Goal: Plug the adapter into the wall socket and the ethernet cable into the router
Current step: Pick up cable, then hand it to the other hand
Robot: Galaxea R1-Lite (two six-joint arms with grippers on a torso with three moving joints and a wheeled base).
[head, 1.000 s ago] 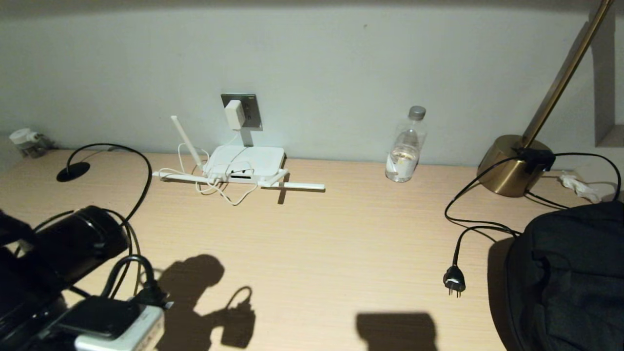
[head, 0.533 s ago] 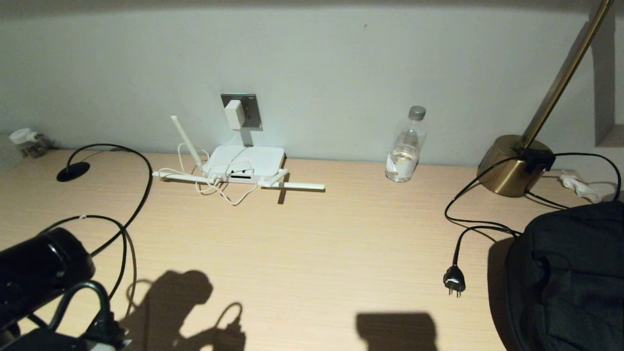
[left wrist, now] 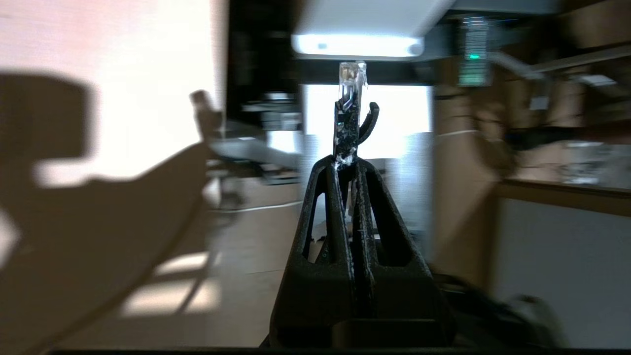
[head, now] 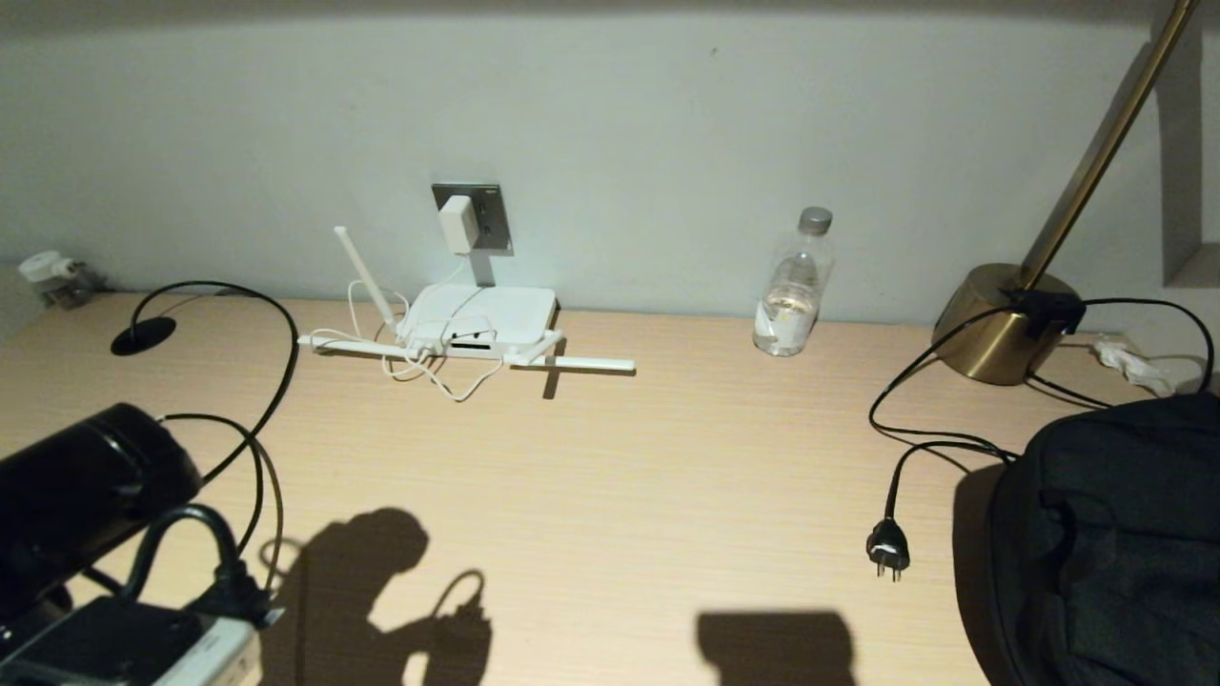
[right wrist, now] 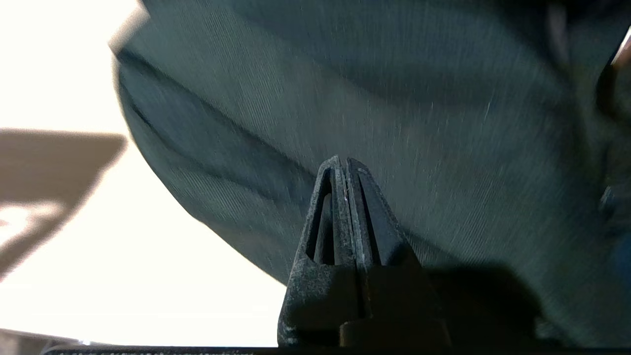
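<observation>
Left claw (left wrist: 346, 160): fingers pressed together on the ethernet cable (left wrist: 351, 91) just behind its clear plug, which sticks out past the tips; arm low at the tabletop's near left corner.
Right claw (right wrist: 345, 165): fingers together, empty, parked beside the black bag (right wrist: 394, 98).
Tabletop (head: 620, 476): pale wood, carries the bag, lamp, router and bottle.
Bag: bulks at the near right corner, well apart from the work.
Lamp (head: 1001, 324): brass base at far right, its black cord trailing to a loose two-pin plug (head: 888, 550).
Router (head: 481, 319): flat against the wall, antennas splayed, dark ports facing the robot.
Bottle (head: 791, 286): stands right of router, clear of the approach.
Socket (head: 472, 217): grey plate above router.
Adapter (head: 457, 224): seated in socket, white cord dropping to router.
Done: adapter step looks complete.
Left: cable plug is well apart from router; carry it over, seat it in a port.
Obstacles: white cord loops lie across the router's front; black cable slack curls near the arm and could snag.
</observation>
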